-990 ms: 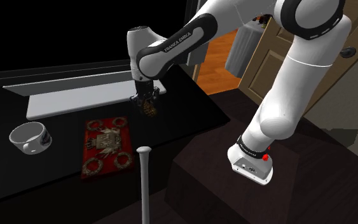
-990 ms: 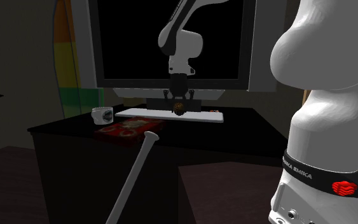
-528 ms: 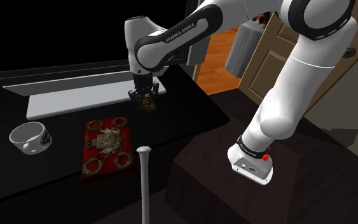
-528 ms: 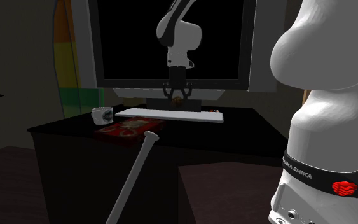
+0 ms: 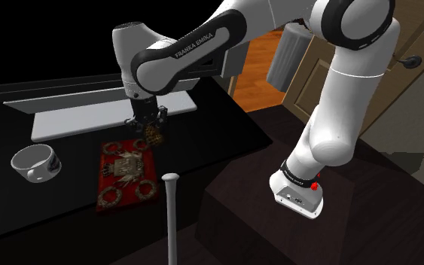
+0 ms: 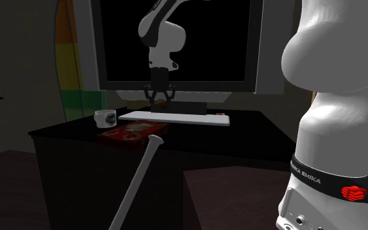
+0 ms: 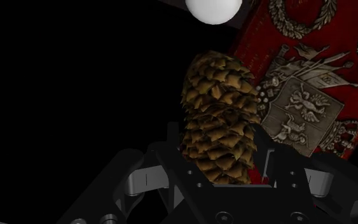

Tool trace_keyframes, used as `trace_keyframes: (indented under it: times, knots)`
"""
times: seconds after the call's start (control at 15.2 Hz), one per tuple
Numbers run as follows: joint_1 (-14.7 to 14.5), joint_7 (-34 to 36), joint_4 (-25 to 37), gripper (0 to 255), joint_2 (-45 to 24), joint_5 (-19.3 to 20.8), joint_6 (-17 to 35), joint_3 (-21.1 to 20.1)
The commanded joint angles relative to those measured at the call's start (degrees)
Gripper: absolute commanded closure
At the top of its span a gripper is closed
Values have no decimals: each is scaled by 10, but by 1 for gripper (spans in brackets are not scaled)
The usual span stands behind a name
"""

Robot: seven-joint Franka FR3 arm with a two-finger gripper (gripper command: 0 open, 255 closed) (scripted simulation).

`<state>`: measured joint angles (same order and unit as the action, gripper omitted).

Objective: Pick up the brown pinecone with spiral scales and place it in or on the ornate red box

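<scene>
Nearest in the shoulder view, a pale grey bat [image 5: 171, 218] leans up against the dark desk's [image 5: 225, 139] near edge, and its round knob shows in the wrist view just beyond the pinecone's tip. Just past the knob, the ornate red box [image 5: 127, 175] lies flat on the desk, its lid set with silver crest and wreath ornaments. To that view's left of the box stands a white cup [image 5: 35, 163].

The black gripper [image 5: 151, 129] hangs over the far right corner of the box, pointing down. Its fingers are clamped on the brown pinecone [image 5: 154, 138]. In the wrist view the pinecone [image 7: 219, 108] sticks out lengthwise from between the two fingers of the gripper [image 7: 219, 147], its scales in neat rows, with the red box [image 7: 311, 89] beneath and to one side. The second exterior view shows the pinecone [image 6: 159, 98] held well above the box [image 6: 131, 134].

Farther back lies a flat grey keyboard [image 5: 89, 117], and behind it stands a wide monitor [image 6: 218, 46].
</scene>
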<state>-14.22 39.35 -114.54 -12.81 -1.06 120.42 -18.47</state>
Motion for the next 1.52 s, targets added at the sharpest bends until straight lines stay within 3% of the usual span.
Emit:
trace_keyframes:
  times: [0.0, 0.33, 1.19, 1.45]
  knots:
    - [-18, 30, 31, 255, -23, 7, -8, -8]
    - [-71, 100, 141, 255, -102, 34, -38, -21]
    - [-79, 105, 112, 255, -155, 52, 42, -10]
    - [-79, 105, 112, 255, -155, 52, 42, -10]
